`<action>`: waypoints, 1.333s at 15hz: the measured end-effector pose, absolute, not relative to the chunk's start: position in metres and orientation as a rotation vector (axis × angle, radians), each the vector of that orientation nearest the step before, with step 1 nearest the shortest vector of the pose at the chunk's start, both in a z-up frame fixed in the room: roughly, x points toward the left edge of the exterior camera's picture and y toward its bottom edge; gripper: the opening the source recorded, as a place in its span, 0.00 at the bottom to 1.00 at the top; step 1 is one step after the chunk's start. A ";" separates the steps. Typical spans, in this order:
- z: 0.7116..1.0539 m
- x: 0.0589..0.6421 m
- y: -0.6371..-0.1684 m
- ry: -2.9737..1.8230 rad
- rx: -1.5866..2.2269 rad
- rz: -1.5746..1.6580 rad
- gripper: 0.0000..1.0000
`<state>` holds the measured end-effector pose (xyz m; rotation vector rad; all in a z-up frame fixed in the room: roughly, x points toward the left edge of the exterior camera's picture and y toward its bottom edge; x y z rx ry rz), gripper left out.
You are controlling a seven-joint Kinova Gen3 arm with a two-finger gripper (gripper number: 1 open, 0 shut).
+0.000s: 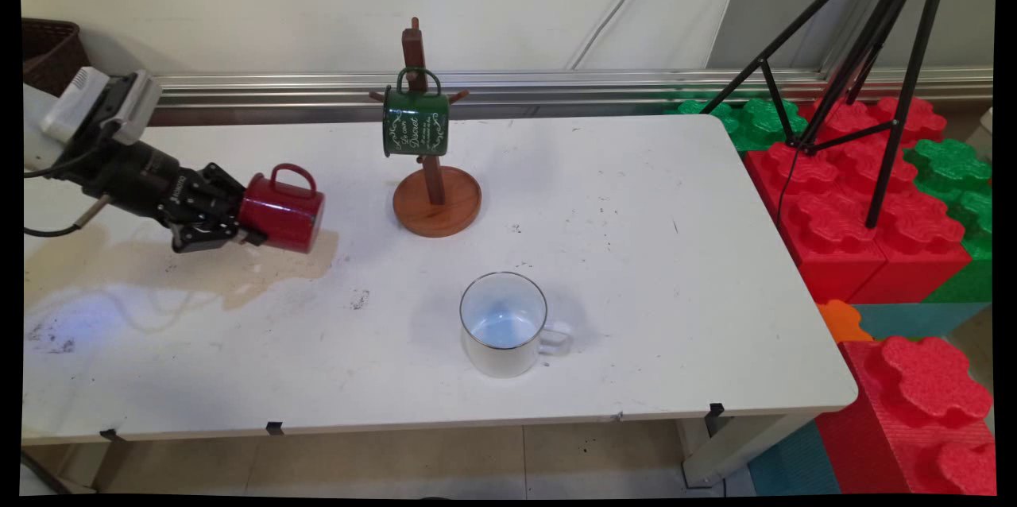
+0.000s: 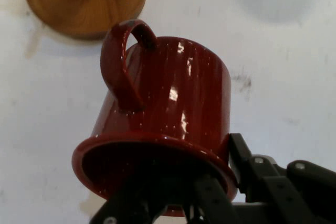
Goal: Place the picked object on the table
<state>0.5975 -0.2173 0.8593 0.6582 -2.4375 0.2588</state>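
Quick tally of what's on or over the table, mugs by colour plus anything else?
Red mug: 1, held on its side in the gripper, above the table
Green mug: 1, hanging on the rack
White mug: 1, upright on the table
Wooden mug rack: 1
Total: 4 things, 3 of them mugs

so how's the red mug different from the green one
The red mug is plain and lies on its side in the gripper, which is clamped on its rim; the green mug carries white lettering and hangs by its handle on the wooden mug stand. Both are enamel-style mugs with loop handles, off the table.
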 end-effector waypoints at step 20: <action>0.860 0.638 -0.217 -2.690 0.563 0.365 0.00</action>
